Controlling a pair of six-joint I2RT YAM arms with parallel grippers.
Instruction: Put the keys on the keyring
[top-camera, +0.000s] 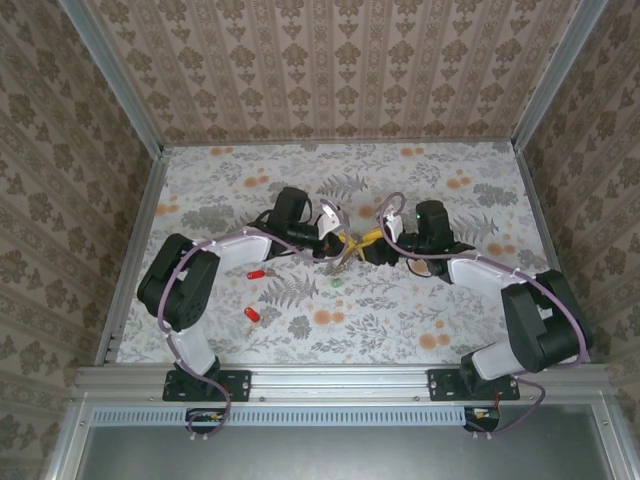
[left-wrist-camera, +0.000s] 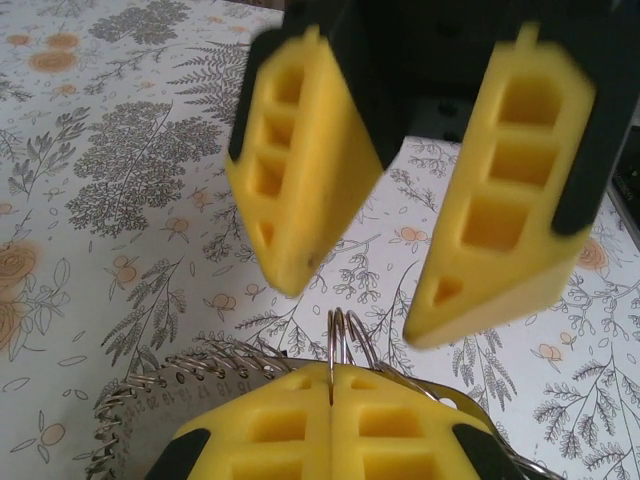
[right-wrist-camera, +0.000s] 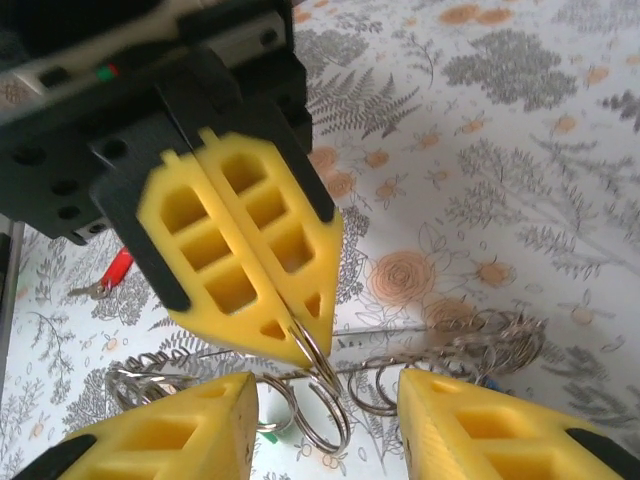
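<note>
Over the table (top-camera: 430, 312), left claw (left-wrist-camera: 330, 375) pinches what seems the keyring (left-wrist-camera: 343, 335).

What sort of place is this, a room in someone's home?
Probably not: it looks like a robot test booth. Wallpaper walls sit in an aluminium frame, and the left arm and right arm are bolted to a metal rail edging the floral tabletop.

Flower-print tabletop inside a wallpapered booth.
A white table covering (top-camera: 420, 320) printed with grey ferns and orange blossoms lies flat, enclosed on three sides by beige damask-patterned wallpaper panels (top-camera: 340, 60). Silver aluminium frame posts (top-camera: 112, 75) mark the far corners. A silver metal rail (top-camera: 340, 378) runs along the near edge, with a slotted grey strip (top-camera: 330, 415) just beside it.
</note>
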